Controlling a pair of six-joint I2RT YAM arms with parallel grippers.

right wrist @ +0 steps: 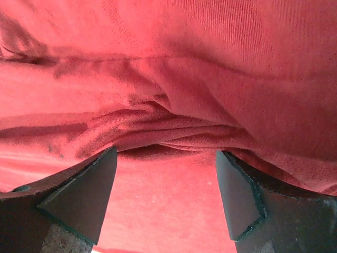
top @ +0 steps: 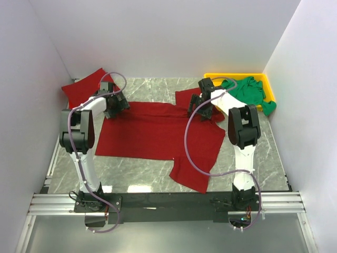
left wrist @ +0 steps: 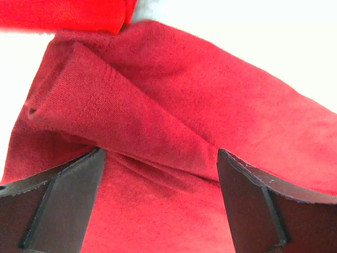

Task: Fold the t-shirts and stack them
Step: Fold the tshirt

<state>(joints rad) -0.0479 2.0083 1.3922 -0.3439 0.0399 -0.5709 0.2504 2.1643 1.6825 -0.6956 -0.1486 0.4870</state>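
Observation:
A dark red t-shirt lies spread flat on the marble table. My left gripper is low over its left upper corner, jaws open, with a raised fold of red cloth between the fingers. My right gripper is low over the shirt's right sleeve, jaws open, with bunched red cloth between the fingers. A second dark red shirt lies folded at the back left. A bright green shirt lies crumpled in the yellow tray.
White walls close in the table on the left, back and right. The yellow tray stands in the back right corner. A black rail with both arm bases runs along the near edge.

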